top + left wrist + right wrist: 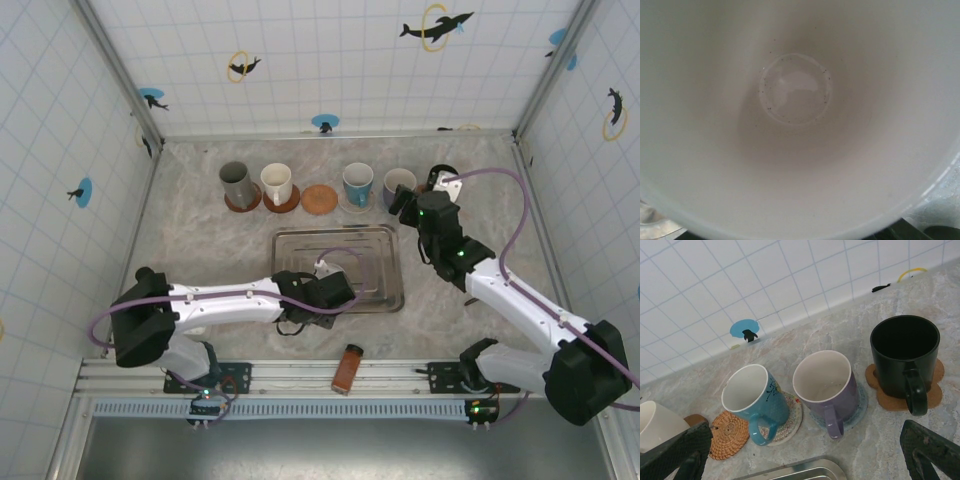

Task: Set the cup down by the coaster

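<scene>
A white cup (800, 150) takes up the left wrist view; I look straight into its pale inside, down to the round bottom. My left gripper (335, 288) hangs over the metal tray (300, 245) at its front middle, and its fingers are hidden there. A bare woven coaster (320, 198) (729, 432) lies in the back row between the white mug (276, 183) and the teal mug (756, 399). My right gripper (807, 452) is open above the table in front of that row, nothing between its fingers.
Along the back wall stand a grey mug (235, 182), the teal mug (357, 183), a purple mug (826, 385) and a black mug (904, 357), each on its own coaster. A small orange-brown jar (347, 368) lies at the near edge.
</scene>
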